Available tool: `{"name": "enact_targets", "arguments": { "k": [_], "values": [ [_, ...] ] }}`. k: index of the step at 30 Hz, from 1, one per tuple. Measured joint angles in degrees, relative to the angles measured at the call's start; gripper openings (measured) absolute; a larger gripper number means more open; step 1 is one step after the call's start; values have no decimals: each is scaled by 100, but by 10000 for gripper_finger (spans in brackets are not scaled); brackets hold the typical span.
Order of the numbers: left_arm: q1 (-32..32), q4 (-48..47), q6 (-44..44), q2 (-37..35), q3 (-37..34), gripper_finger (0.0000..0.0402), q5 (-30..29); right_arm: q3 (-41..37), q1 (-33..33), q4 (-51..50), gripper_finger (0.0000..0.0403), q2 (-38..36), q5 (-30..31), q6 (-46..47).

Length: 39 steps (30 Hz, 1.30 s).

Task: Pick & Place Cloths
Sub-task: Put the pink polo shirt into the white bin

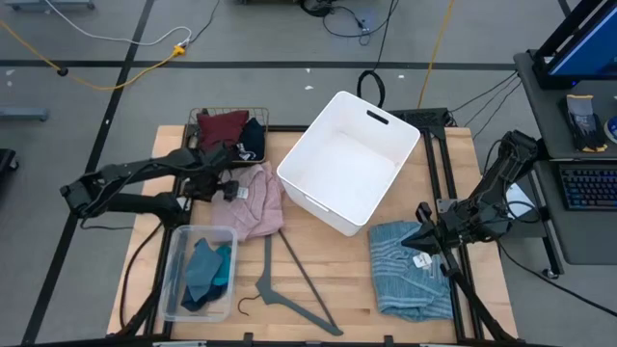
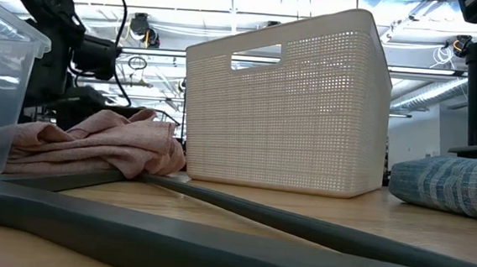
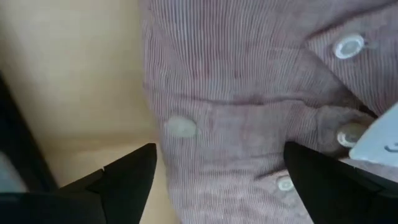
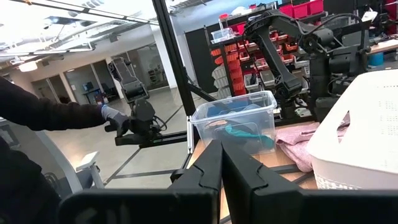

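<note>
Overhead, left gripper [image 1: 228, 185] open at the pink cloth's [image 1: 255, 204] edge, right gripper [image 1: 425, 237] closed over the light-blue cloth [image 1: 410, 270].

The wooden table [image 1: 289, 280] bears a pink cloth [image 1: 253, 204] directly beneath the left pincer [image 1: 224, 185], with a white bin [image 1: 349, 173] beyond it toward the right pincer [image 1: 426, 236]. A light-blue cloth [image 1: 410, 273] lies under that right pincer. Near the left pincer sit a clear tub [image 1: 199, 273], a wire basket [image 1: 228, 127] and a grey hanger [image 1: 284, 289].
</note>
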Motion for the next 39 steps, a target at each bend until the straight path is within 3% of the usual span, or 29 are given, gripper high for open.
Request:
{"name": "enact_targets", "arguments": {
  "k": [7,14,21,32,34,39],
  "values": [
    [1,947,25,2,-464,360,74,0,2,3,0,0,4,0],
    [1,1228,-23,-20,-717,329,72,0,2,7,0,0,37,0],
    [-1,1253,-80,-11,-737,240,-148,0,2,2,0,0,311,0],
    [-5,1565,-42,-3,-748,37,-224,0,2,2,0,0,306,0],
    [-4,1624,-27,-4,-740,18,-173,0,2,2,0,0,306,0],
    [-1,1627,-21,-20,-612,20,-123,0,2,2,0,0,304,0]
  ]
}}
